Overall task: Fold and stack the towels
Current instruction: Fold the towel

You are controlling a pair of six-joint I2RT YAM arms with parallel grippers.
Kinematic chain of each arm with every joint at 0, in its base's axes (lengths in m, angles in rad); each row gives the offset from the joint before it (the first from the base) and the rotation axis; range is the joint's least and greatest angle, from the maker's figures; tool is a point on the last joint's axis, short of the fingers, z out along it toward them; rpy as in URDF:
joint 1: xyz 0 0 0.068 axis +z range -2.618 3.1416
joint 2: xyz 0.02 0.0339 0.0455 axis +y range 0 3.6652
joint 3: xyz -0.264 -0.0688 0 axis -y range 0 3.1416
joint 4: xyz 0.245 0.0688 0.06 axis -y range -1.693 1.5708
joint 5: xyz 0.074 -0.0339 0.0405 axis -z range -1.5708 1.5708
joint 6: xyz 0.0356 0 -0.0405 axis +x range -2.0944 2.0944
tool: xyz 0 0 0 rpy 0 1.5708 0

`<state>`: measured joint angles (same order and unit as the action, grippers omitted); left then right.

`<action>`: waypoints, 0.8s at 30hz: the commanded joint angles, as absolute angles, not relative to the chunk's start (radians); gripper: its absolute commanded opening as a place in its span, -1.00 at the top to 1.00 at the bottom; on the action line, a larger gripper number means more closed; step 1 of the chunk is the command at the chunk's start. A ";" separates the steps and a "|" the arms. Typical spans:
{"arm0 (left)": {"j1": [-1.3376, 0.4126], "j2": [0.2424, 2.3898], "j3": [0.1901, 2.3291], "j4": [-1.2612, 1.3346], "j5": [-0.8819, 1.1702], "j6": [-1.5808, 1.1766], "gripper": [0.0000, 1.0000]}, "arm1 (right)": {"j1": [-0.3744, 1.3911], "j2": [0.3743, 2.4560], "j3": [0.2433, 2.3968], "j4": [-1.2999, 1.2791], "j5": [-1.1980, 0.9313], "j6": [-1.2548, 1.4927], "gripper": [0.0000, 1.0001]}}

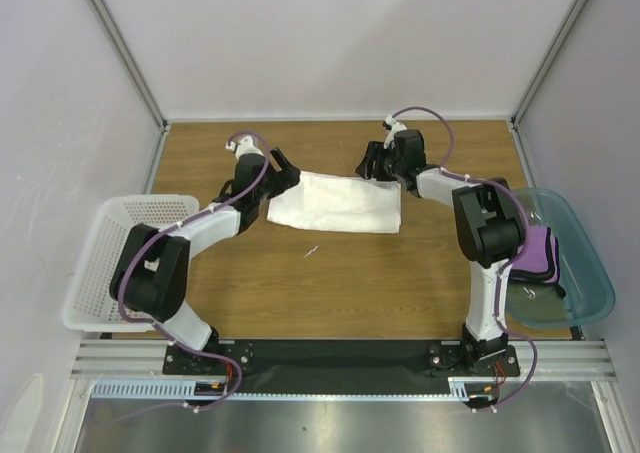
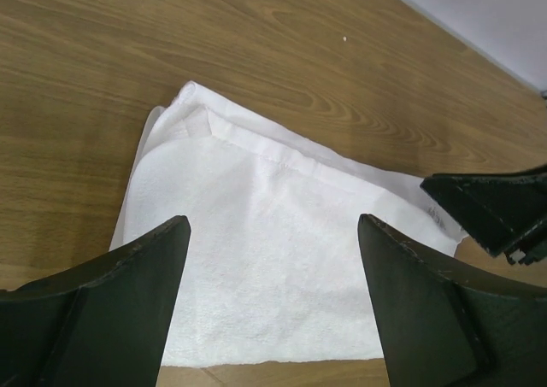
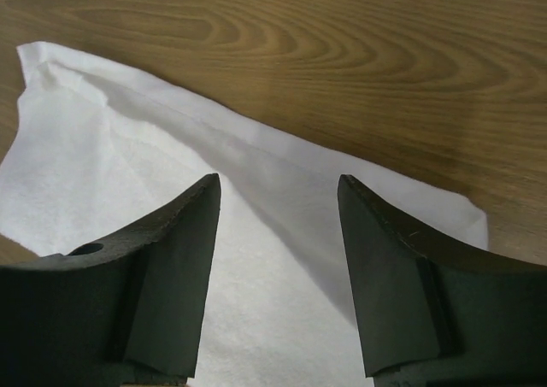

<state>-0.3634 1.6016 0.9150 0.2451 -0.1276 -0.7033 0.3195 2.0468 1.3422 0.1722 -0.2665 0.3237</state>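
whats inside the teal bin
A purple towel lies in the teal bin, with a dark cloth edge beneath it. The right arm covers their left part.

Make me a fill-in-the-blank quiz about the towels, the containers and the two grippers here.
The towel beneath both grippers is ____ in colour. The purple towel lies in the teal ____. The left gripper and right gripper are both ____. The perforated basket sits on the robot's ____ side.
Missing words: white, bin, open, left.
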 commanded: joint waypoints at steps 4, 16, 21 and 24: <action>-0.385 1.640 0.980 0.279 -0.057 -0.620 -0.71 | 0.284 1.965 1.382 0.144 -0.302 0.325 -0.23; -0.445 1.841 1.087 0.298 -0.008 -0.655 -0.70 | 0.291 1.772 1.074 0.196 -0.290 0.715 -0.45; -0.446 1.882 1.104 0.293 0.022 -0.654 -0.70 | 0.288 1.861 1.112 0.160 -0.327 0.718 -0.44; -0.445 1.893 1.104 0.281 0.005 -0.644 -0.70 | 0.287 1.902 1.137 0.172 -0.321 0.712 -0.43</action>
<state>-0.4431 1.8908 1.0630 0.2535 0.0010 -0.6537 0.2905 1.8793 1.0939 0.1436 -0.3050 0.6888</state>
